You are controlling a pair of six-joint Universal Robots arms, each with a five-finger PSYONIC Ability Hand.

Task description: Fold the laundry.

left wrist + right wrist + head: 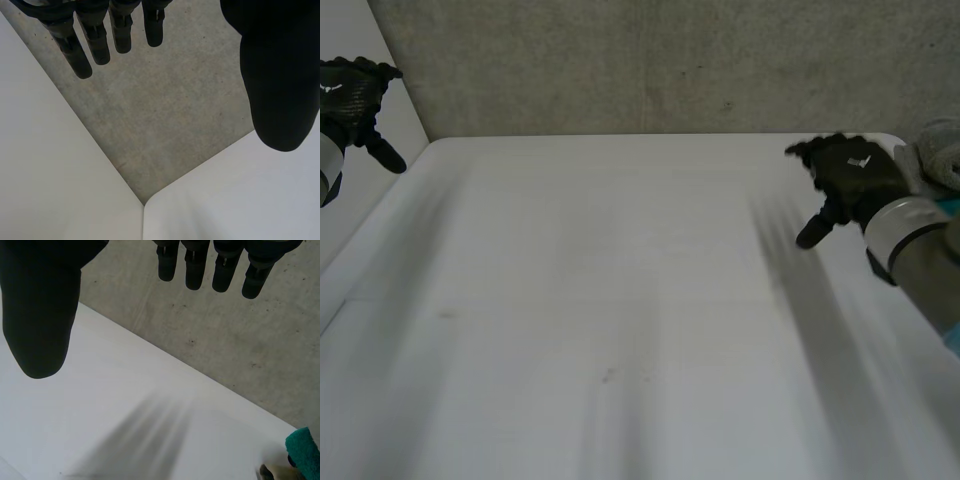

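The left hand (355, 95), black and matte, hangs out past the table's left edge, above a smooth white panel (45, 165) that meets the table in a straight seam. Its wrist view has its fingers straight and spread a little, with the broad, rounded thumb standing well apart from them. The hand is wide and slack, grasping nothing and touching nothing. Behind it lies a concrete wall (650, 60), grey, mottled and rough, with small dark specks.

The table (620, 300) is a flat white sheet with a dull sheen, faint scuffs near its middle and a rounded far right corner.

The right hand (850, 180) is over the table near that far right corner, palm down. Its fingers are straight and side by side, the thumb angled away toward the table's middle. It too is spread wide, holds nothing and is clear of the top.

The laundry is at the far right corner, just beside the right hand. There is a bunched grey towel (942, 150), pale and nubbly like terry, and, in the right wrist view, a teal cloth (304, 452) of coarse looped pile. Whether they rest on the top or beyond its edge I cannot tell
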